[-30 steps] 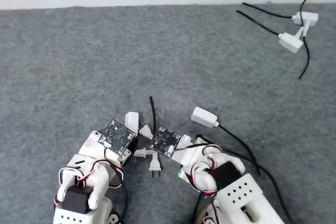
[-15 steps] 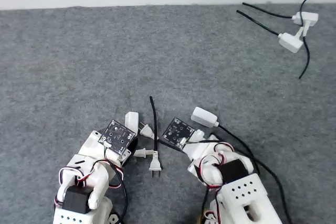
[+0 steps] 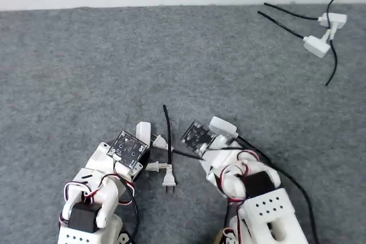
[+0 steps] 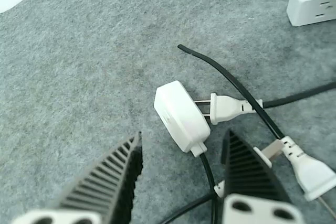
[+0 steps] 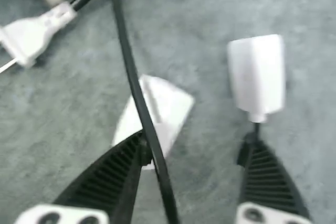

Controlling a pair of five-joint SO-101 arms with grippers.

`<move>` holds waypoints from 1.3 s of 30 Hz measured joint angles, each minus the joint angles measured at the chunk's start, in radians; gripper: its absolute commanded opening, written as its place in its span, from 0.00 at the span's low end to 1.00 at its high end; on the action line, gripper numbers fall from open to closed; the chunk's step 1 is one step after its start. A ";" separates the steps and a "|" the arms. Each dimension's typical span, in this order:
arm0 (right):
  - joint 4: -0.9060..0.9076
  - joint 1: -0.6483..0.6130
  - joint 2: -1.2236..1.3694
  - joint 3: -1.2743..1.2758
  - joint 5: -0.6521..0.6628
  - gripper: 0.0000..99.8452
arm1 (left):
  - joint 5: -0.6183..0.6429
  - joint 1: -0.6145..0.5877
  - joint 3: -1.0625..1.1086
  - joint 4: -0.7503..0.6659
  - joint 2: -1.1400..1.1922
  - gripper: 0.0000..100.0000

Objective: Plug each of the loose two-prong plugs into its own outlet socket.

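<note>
On the grey felt-like table cover [image 3: 86, 61] the two arms stand at the near edge, the left arm at the near left and the right arm at the near right.

The left gripper [image 4: 178, 174] has its dark ribbed jaws spread wide and it grips nothing. Just in front of it lies a small white plastic outlet block [image 4: 181, 116]. A white two-prong plug with a black cable [image 4: 227, 108] lies at the right of this block with both prongs reaching the block's side. I cannot tell if the prongs are really inside.

Two other white two-prong plugs lie loose between the arms, one [image 3: 154, 167] flat on the cover and one [image 3: 168, 180] just nearer, close beside it.

The right gripper [image 5: 191, 179] is also released, with the jaws wide apart. A thin black cable [image 5: 134, 85] runs between them and touches one finger [image 5: 113, 179], but it is not clamped. A second white outlet block [image 3: 223, 127] lies just beyond this gripper, with its own black cable going to the near right.

Two more white outlet blocks with black cables, one [image 3: 316, 46] and the other [image 3: 333, 20], lie side by side at the far right corner, well apart from both arms.
</note>
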 measured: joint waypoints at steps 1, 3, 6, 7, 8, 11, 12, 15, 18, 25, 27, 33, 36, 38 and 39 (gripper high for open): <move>0.000 0.012 0.000 -0.012 0.000 0.00 | 0.000 0.000 0.000 0.000 0.000 0.24; 0.000 0.031 0.000 -0.026 0.000 0.03 | 0.000 0.000 0.000 0.000 0.000 0.24; 0.000 0.040 0.000 -0.031 0.000 0.01 | 0.000 0.000 0.000 0.000 0.000 0.24; 0.000 0.040 0.000 -0.031 0.002 0.01 | 0.000 0.000 0.000 0.000 0.000 0.24; 0.000 0.040 0.000 -0.031 0.002 0.01 | 0.000 0.000 0.000 0.000 0.000 0.24; 0.000 0.040 0.000 -0.032 0.002 0.02 | 0.000 0.000 0.000 0.000 0.000 0.24; 0.000 0.040 0.000 -0.032 0.002 0.03 | 0.000 0.000 0.000 0.000 0.000 0.24; 0.017 0.040 0.000 -0.058 0.005 0.12 | 0.000 0.000 0.000 0.000 0.000 0.24; 0.060 0.038 0.000 -0.078 0.008 0.23 | 0.000 0.000 0.000 0.000 0.000 0.24; 0.118 -0.092 0.000 -0.078 0.006 0.18 | 0.000 0.000 0.000 0.000 0.000 0.24; 0.118 -0.100 0.000 -0.078 0.006 0.16 | 0.000 0.000 0.000 0.000 0.000 0.24; 0.101 -0.104 0.000 -0.026 0.006 0.16 | 0.000 0.000 0.000 0.000 0.000 0.24; 0.071 -0.104 0.000 0.026 0.008 0.16 | 0.000 0.000 0.000 0.000 0.000 0.24; 0.051 -0.112 -0.012 0.057 0.006 0.16 | 0.000 0.000 0.000 0.000 0.000 0.24; 0.040 -0.117 -0.020 0.068 0.008 0.16 | 0.000 0.000 0.000 0.000 0.000 0.24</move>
